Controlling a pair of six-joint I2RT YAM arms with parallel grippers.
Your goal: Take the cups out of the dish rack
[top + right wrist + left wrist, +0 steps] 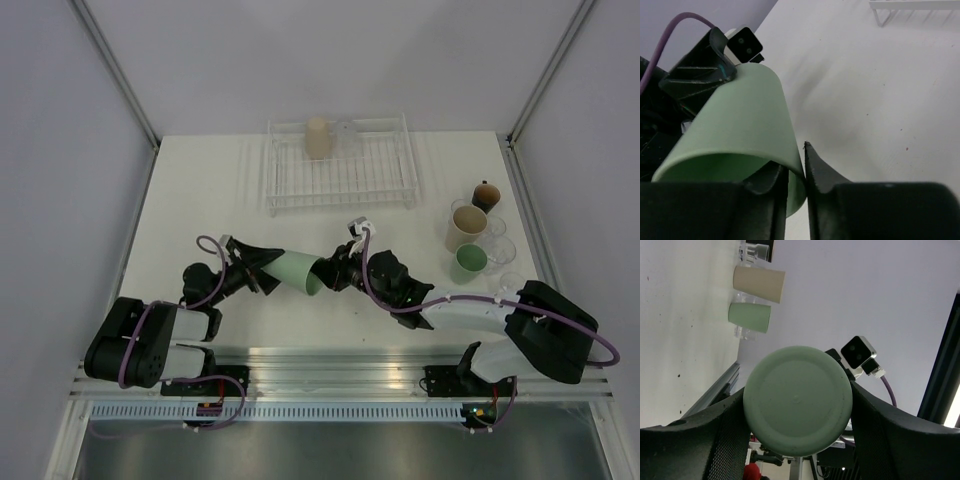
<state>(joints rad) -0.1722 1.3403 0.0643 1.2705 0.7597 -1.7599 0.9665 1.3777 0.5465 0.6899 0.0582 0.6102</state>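
A mint green cup (297, 272) lies sideways in the air between my two grippers. My left gripper (262, 265) is shut round its base end; in the left wrist view the base (797, 399) fills the gap between both fingers (715, 435). My right gripper (325, 280) is shut on the cup's rim wall (740, 125), one finger inside and one finger (817, 167) outside. The white dish rack (340, 208) at the back holds a beige cup (317, 138) and a clear cup (347, 130).
At the right of the table stand a beige cup (467, 228), a mint green cup (468, 263), a small dark brown cup (487, 194) and clear glasses (497, 235). The rack's corner (910, 5) shows at the top of the right wrist view.
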